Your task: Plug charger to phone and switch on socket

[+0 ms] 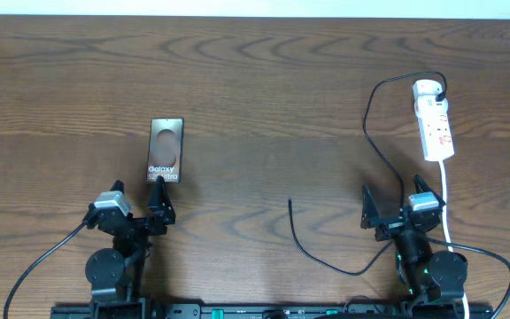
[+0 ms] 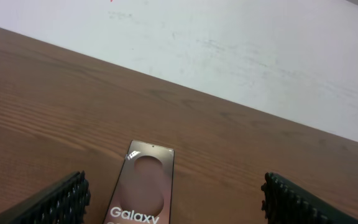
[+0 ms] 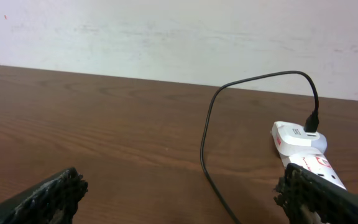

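The phone (image 1: pixel 165 151), a dark brown slab with white "Galaxy" lettering, lies flat left of centre; it also shows in the left wrist view (image 2: pixel 143 186). My left gripper (image 1: pixel 136 206) is open just in front of it, empty. The white socket strip (image 1: pixel 434 119) lies at the far right, with the charger's black plug (image 1: pixel 440 88) in its far end. The thin black charger cable (image 1: pixel 372 133) loops down to a free tip (image 1: pixel 290 201) at centre. My right gripper (image 1: pixel 394 206) is open and empty near the strip's near end. The right wrist view shows the strip (image 3: pixel 300 146) and cable (image 3: pixel 207 140).
The strip's white cord (image 1: pixel 444 199) runs toward the front edge beside my right arm. The robots' own black cables (image 1: pixel 42 261) trail at the front. A white wall (image 3: pixel 179 37) lies beyond the table's far edge.
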